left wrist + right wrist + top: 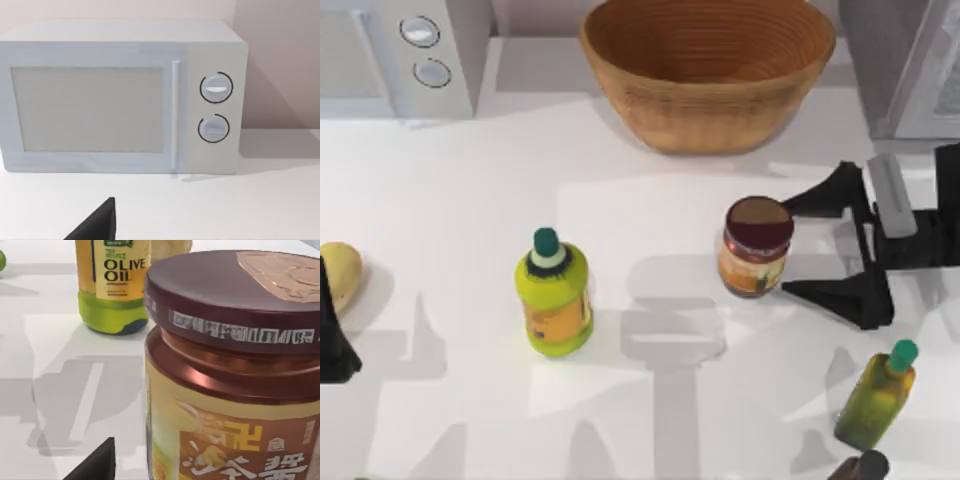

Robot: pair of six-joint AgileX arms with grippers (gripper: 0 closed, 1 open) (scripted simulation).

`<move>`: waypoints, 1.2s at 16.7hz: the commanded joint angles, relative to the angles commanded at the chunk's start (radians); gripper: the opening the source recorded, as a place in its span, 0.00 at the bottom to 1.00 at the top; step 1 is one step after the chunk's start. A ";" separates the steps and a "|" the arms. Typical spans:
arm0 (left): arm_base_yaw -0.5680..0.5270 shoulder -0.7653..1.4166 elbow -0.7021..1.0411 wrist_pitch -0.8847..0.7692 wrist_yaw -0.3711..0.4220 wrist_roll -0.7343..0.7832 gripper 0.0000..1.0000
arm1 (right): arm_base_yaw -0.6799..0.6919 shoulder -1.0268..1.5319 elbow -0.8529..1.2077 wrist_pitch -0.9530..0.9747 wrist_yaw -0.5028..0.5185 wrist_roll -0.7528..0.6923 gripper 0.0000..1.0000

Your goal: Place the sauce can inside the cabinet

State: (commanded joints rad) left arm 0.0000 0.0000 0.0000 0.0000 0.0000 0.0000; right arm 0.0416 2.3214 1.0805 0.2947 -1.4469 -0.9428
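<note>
The sauce can stands upright right of the table's middle, with a dark maroon lid and an orange-yellow label. My right gripper is open and level with it from the right, its fingertips just reaching the can's right side, one on each side. The can looms close in the right wrist view, with one dark finger low beside it. The grey cabinet with its pale door panel is at the far right corner. My left gripper is parked at the left edge, open.
A wicker basket sits at the back middle, a white microwave at the back left. A lime-green bottle stands left of centre, a slim olive-green bottle at the front right, and a yellow object at the far left.
</note>
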 joint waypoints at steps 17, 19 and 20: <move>0.000 0.000 0.000 0.000 0.000 0.000 1.00 | 0.145 0.070 -0.075 0.682 0.118 0.545 1.00; 0.000 0.000 0.000 0.000 0.000 0.000 1.00 | 0.145 0.070 -0.075 0.682 0.118 0.545 0.85; 0.000 0.000 0.000 0.000 0.000 0.000 1.00 | 0.145 0.070 -0.075 0.682 0.118 0.545 0.77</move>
State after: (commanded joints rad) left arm 0.0000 0.0000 0.0000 0.0000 0.0000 0.0000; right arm 0.1863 2.3917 1.0058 0.9768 -1.3290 -0.3976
